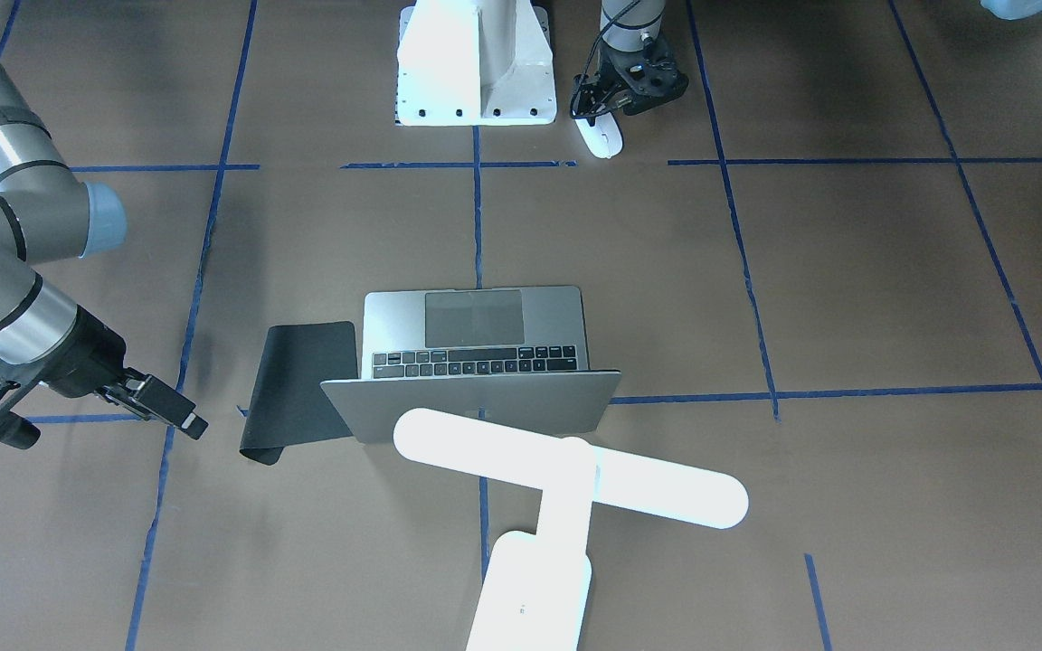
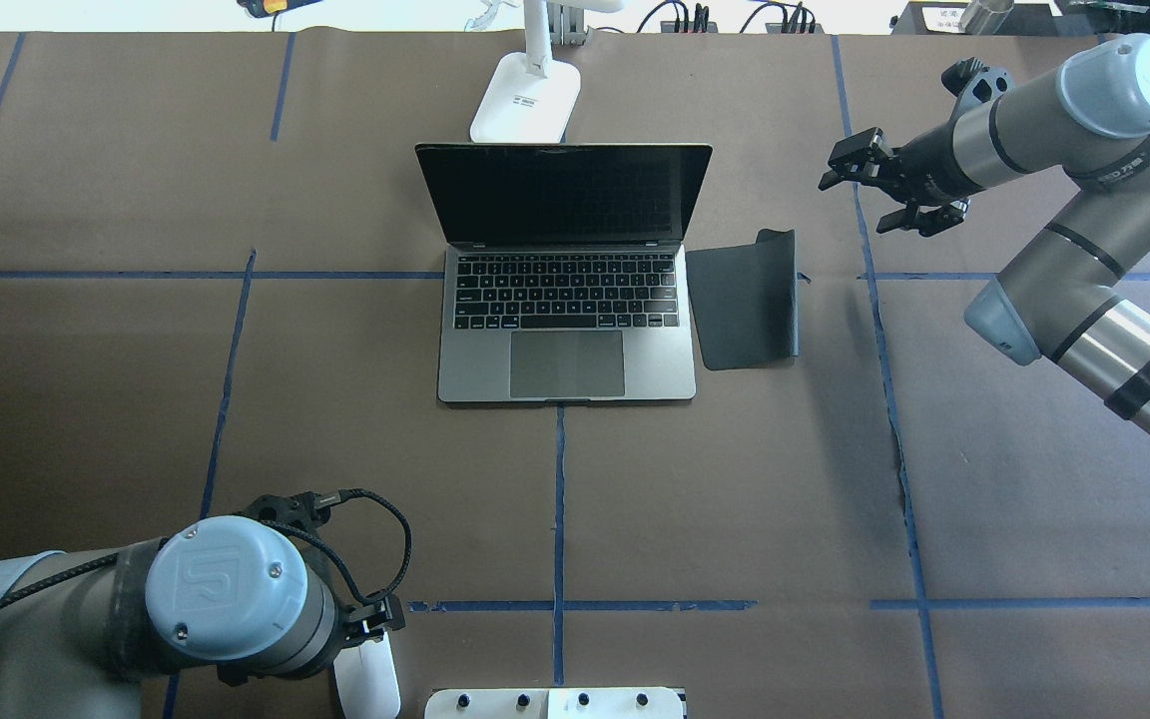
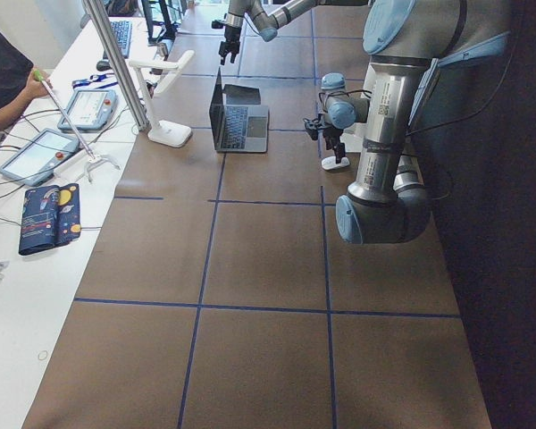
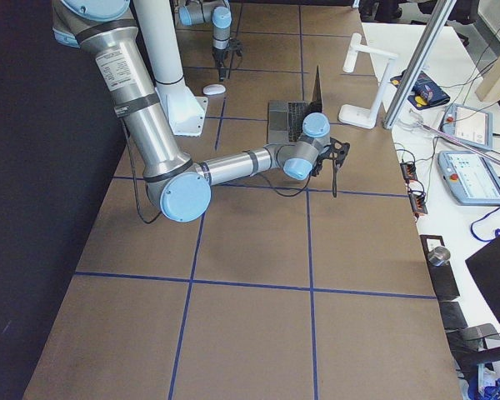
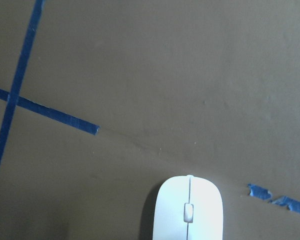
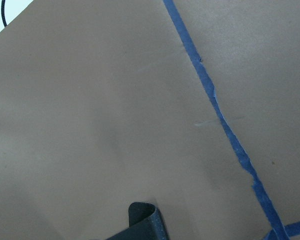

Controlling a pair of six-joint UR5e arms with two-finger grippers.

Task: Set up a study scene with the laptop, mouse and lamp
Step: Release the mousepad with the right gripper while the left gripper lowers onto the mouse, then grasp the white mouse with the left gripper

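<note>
The grey laptop (image 2: pixel 565 300) stands open at mid-table, its screen facing the robot. Behind its lid rises the white T-shaped lamp (image 1: pixel 566 470), base (image 2: pixel 525 100) on the far side. The white mouse (image 1: pixel 600 136) lies on the table beside the robot's pedestal; it also fills the bottom of the left wrist view (image 5: pixel 188 210). My left gripper (image 1: pixel 611 107) hovers just over the mouse's rear, fingers apart, holding nothing. My right gripper (image 2: pixel 860 200) hangs open and empty beyond the far right corner of the black pad (image 2: pixel 743 310).
The black pad lies flat against the laptop's right side, its far edge curled up (image 6: pixel 142 220). The white bolted pedestal (image 1: pixel 476 63) stands at the robot's edge. A side bench with teach pendants (image 3: pixel 36 152) and a person's arm (image 3: pixel 9 85) runs along the far side.
</note>
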